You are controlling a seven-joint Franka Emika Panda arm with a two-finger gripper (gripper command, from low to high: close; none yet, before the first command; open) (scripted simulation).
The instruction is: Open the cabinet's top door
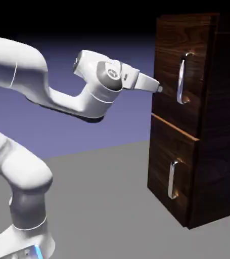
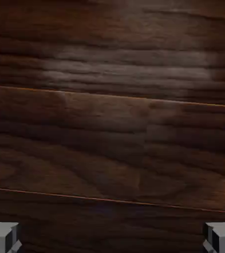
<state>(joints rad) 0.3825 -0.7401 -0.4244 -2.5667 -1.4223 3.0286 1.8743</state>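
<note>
Dark walnut door (image 1: 170,66) before the open fingers (image 2: 3,238)

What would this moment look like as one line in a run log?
gripper: open, empty, close to top door | top handle: not between the fingers | top door: closed | task: not yet done

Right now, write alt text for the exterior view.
A white robot arm reaches its gripper toward the upper door of a dark wooden cabinet. Both doors are closed, each with a vertical silver handle.
</note>
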